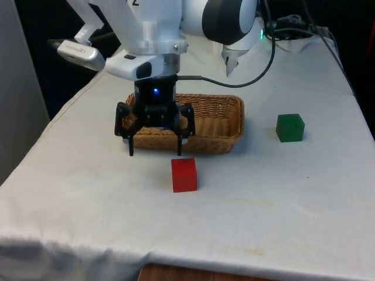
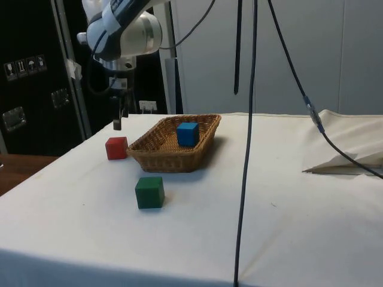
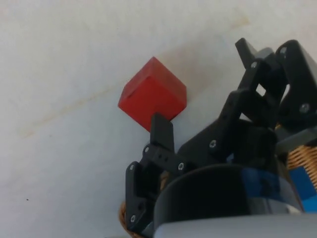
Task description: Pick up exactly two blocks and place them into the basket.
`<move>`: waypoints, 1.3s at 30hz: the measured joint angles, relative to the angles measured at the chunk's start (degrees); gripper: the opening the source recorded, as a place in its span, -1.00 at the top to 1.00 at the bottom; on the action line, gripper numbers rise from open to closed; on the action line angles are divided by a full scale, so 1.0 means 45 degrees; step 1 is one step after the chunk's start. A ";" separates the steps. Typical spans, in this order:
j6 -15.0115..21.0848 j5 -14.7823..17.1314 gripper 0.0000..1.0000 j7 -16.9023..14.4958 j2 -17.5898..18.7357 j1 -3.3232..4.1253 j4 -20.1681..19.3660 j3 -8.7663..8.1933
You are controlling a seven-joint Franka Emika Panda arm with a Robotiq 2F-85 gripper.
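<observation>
A red block [image 1: 184, 174] [image 2: 116, 147] [image 3: 153, 94] rests on the white cloth just in front of the wicker basket [image 1: 218, 142] [image 2: 169, 162]. Inside the basket lies a blue block [image 2: 187, 133] [image 3: 303, 184]. A green block [image 1: 290, 127] [image 2: 149, 192] stands apart on the cloth, toward the front view's right. My gripper [image 1: 154, 150] [image 2: 119, 122] [image 3: 202, 84] hangs open and holds nothing, above the cloth before the basket's near wall. It is slightly to the front view's left of the red block and higher than it.
A black cable [image 2: 246, 149] hangs down across the side view, and another cable [image 1: 258, 73] trails over the cloth behind the basket. A crumpled fold of cloth [image 2: 350, 156] lies at the side view's right. The table's front edge [image 1: 193, 266] is close to the red block.
</observation>
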 measured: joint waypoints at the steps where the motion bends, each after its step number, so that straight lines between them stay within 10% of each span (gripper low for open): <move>1: 0.0000 0.0000 -1.00 -0.0064 0.0000 0.0013 0.0013 0.0013; 26: -0.0076 0.0000 -1.00 -0.0229 0.0178 0.0344 0.0547 0.0764; 39: -0.0076 0.0000 -1.00 -0.0446 0.0497 0.0229 0.0458 0.0879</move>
